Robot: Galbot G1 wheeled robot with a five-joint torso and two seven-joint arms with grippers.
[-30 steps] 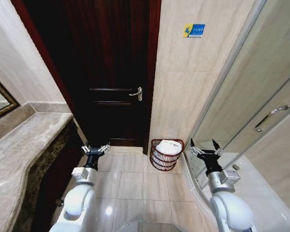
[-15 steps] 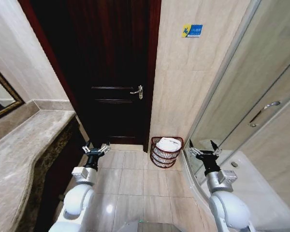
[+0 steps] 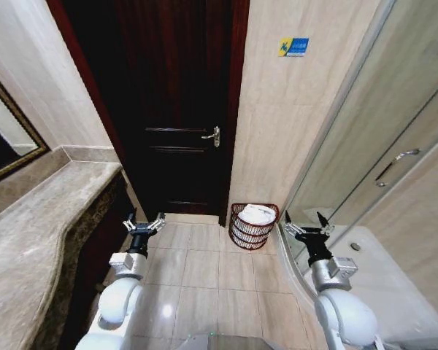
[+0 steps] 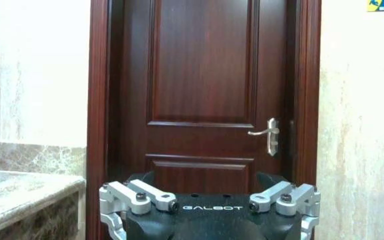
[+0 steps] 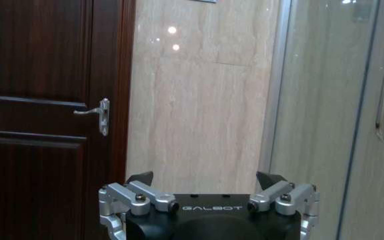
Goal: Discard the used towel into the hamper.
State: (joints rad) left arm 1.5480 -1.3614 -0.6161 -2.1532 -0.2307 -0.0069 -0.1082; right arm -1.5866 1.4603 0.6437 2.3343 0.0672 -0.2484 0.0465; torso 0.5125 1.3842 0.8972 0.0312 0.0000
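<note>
The hamper (image 3: 252, 227), a small round reddish-brown open-weave basket, stands on the tiled floor against the beige wall, just right of the dark door. A white towel (image 3: 257, 214) lies crumpled inside it, filling its top. My left gripper (image 3: 143, 223) hangs open and empty over the floor, left of the hamper. On the other side, by the shower glass, my right gripper (image 3: 305, 223) is open and empty too. Each wrist view shows its own gripper's spread fingertips, left (image 4: 206, 181) and right (image 5: 206, 179), pointing at the door and wall.
A dark wooden door (image 3: 177, 109) with a metal lever handle (image 3: 213, 135) is straight ahead. A marble vanity counter (image 3: 36, 233) runs along the left under a framed mirror (image 3: 7, 131). A glass shower enclosure (image 3: 379, 160) with a handle closes the right side.
The whole head view has shifted, so the camera moved: the door and hamper sit slightly further right and the mirror shows more. Both grippers keep their open pose; the towel stays in the hamper.
</note>
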